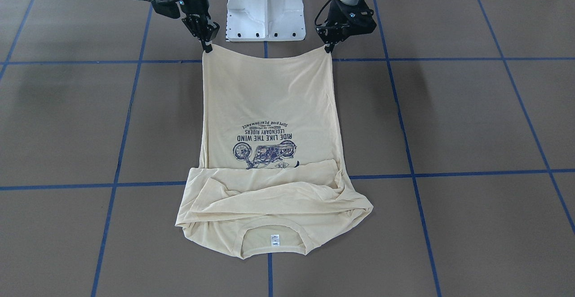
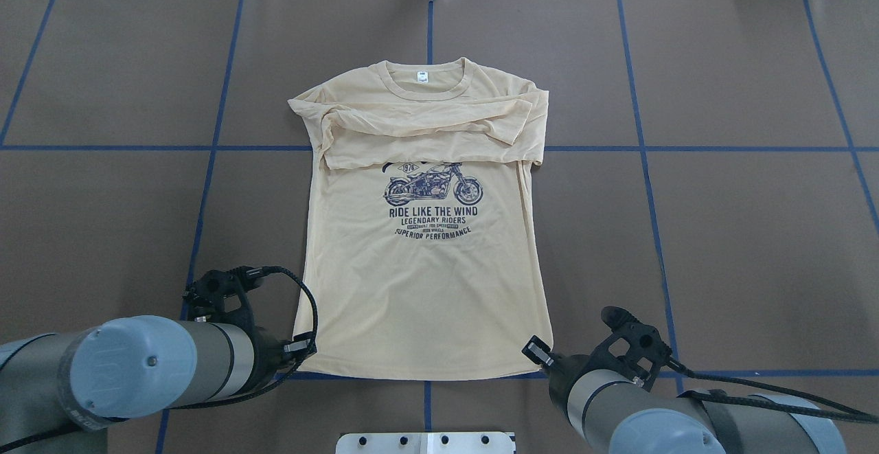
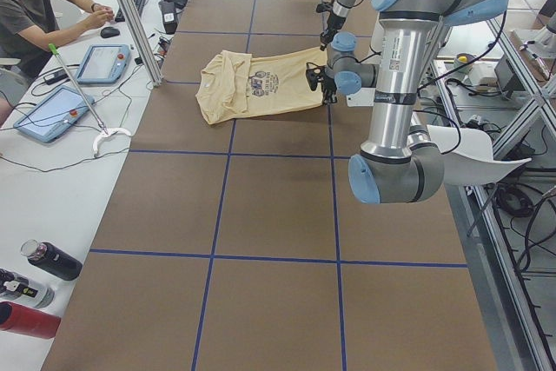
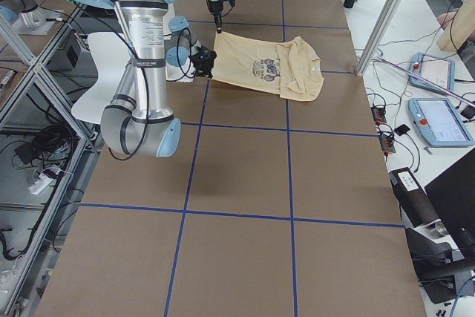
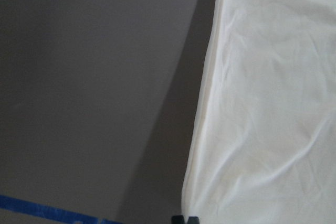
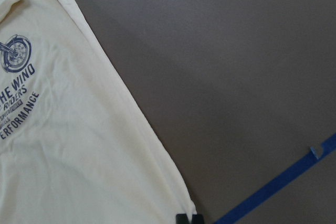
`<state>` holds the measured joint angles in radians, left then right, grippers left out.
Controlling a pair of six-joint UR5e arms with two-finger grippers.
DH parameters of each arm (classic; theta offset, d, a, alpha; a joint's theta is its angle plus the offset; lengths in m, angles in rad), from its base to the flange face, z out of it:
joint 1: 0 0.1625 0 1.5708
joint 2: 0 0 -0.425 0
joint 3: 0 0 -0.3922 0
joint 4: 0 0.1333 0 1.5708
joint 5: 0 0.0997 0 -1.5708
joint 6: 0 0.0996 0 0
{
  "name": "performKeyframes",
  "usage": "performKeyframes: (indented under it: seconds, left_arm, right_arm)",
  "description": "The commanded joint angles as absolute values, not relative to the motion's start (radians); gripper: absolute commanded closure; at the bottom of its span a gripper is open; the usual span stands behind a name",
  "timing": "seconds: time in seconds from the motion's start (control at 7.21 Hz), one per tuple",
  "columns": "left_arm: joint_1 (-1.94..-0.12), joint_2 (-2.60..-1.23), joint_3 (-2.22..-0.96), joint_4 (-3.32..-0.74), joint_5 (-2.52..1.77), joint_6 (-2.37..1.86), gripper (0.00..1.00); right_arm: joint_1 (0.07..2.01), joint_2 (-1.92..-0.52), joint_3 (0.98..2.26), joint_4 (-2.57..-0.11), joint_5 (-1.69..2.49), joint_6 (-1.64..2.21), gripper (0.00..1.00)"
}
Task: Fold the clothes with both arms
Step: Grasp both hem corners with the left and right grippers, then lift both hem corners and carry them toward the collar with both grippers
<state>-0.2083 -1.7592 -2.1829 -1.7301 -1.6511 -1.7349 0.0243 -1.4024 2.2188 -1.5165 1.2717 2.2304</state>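
Two hem corners of the T-shirt [image 1: 269, 104] are pinched, one by the left gripper [image 1: 329, 49] and one by the right gripper [image 1: 207, 49], each clamped on cloth. Its collar end lies on the table [image 1: 449, 121], sleeves folded across the chest. The hem seems slightly raised — hard to judge.

Both arms are grey-silver tubes with rounded light blue joint caps. The left arm [image 2: 137, 365] has a black cable [image 2: 312, 316] looping beside its wrist. The right arm [image 2: 652, 420] has another running along its tube. The left tool [image 1: 329, 46] and right tool [image 1: 207, 46] are black, angular and two-fingered. The white pedestal base [image 1: 265, 7] has a row of dark screws along its edge.
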Motion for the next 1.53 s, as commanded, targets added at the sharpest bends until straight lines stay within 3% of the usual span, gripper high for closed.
performKeyframes:
  seconds: [0.0, 0.56, 0.97, 1.39]
  left_arm:
    - [-0.206, -1.749, -2.276, -1.684, -1.696, -1.808, 1.00]
    - [-0.244, -1.764, -2.316, -1.684, -1.713, -1.830, 1.00]
    - [-0.467, -1.831, -2.289, -1.684, -1.773, -1.694, 1.00]
    - [-0.558, -1.855, -2.205, -1.689, -1.776, -1.652, 1.00]
  right_arm:
    - [0.009, -1.404, 2.284, -1.591, 1.310, 2.232, 1.00]
    - [0.059, -1.382, 2.316, -1.600, 1.347, 2.230, 1.00]
    - [0.346, -1.292, 2.287, -1.623, 1.602, 2.145, 1.00]
    - [0.518, -1.238, 2.219, -1.678, 1.675, 2.030, 1.00]
